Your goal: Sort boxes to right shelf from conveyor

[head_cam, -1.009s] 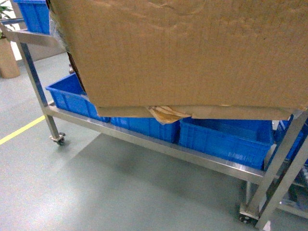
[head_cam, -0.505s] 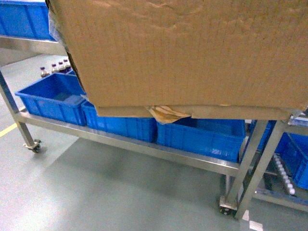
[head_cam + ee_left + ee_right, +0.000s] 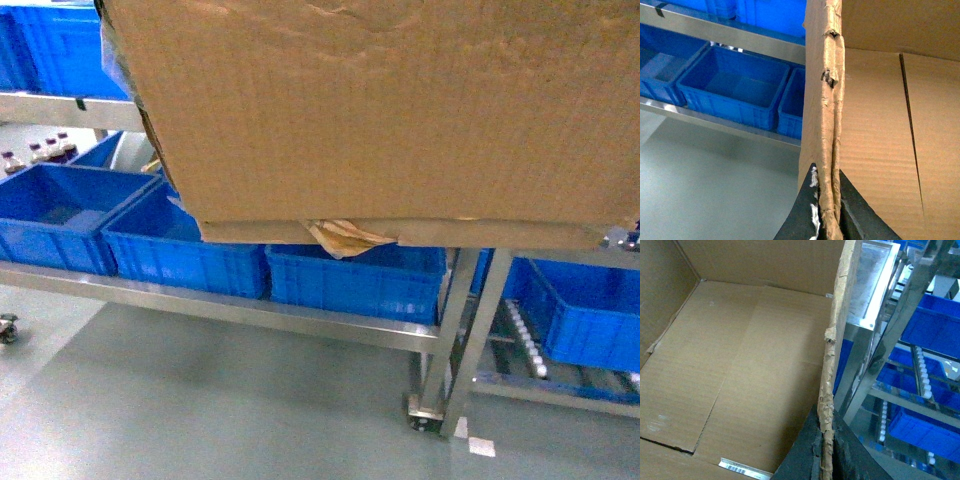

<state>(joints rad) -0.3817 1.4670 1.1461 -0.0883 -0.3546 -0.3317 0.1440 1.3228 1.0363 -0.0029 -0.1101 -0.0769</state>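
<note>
**Box carried, shelf ahead and to the right**

Box [image 3: 380, 110] is held up between both arms, open top upward, long axis running left-right across the head view. Left gripper [image 3: 826, 210] pinches the left wall's ragged rim; right gripper [image 3: 824, 455] pinches the right wall, both clamped on cardboard. Shelf [image 3: 875, 355] with roller rails lies just beside the right wall, so the right arm is nearer. Blue bins [image 3: 350, 280] sit on the rack below the box. Conveyor not in view.

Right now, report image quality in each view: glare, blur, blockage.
Head view: the cardboard box blocks the upper half, and the floor shows soft sheen. Left wrist view: the box rim is sharp, the blue bins soft. Right wrist view: glare on the steel rack.
</note>
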